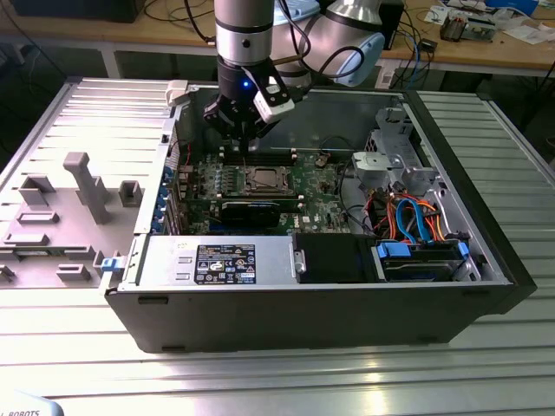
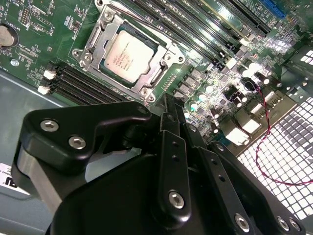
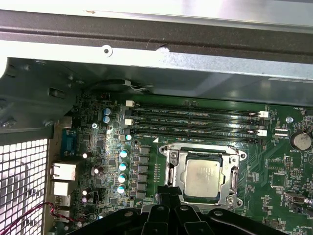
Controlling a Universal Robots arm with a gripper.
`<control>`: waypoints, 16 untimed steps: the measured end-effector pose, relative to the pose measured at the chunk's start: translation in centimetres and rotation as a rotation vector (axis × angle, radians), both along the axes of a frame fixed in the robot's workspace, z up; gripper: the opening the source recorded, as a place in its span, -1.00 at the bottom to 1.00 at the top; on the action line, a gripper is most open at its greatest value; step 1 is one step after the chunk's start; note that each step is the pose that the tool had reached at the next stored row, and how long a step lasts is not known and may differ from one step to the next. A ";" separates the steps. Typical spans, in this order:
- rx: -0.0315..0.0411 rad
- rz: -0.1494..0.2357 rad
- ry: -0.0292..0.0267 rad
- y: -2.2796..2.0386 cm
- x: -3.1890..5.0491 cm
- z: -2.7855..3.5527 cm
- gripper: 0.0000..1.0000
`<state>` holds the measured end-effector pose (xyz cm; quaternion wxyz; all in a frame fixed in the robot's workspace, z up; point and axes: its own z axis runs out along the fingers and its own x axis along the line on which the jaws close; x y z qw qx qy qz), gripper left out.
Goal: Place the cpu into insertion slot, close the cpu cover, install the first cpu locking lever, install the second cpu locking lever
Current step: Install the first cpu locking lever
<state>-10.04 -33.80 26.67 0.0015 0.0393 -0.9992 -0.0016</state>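
Exterior view: raised, looking down into the open case (image 1: 312,312) from mid distance. Both wrist views sit close over the board (image 2: 39,34), past the hand (image 2: 166,105) (opposite sides), sharing the cpu (image 2: 128,58).

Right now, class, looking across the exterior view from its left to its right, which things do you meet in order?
Grey moulded tray → cpu seated in the motherboard socket → silver drive cage.

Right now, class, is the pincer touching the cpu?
Apart. In the second wrist view the pincer tips end at the corner of the cpu cover; the cpu shows its whole top bare beyond them.
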 end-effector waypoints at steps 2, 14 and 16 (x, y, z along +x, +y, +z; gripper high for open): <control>0.0000 0.000 0.0000 0.00 0.00 0.00 -0.79; 0.0002 -0.018 -0.0030 0.13 -2.09 -0.04 -0.79; 0.0001 -0.018 -0.0030 0.52 -2.31 -0.03 -0.79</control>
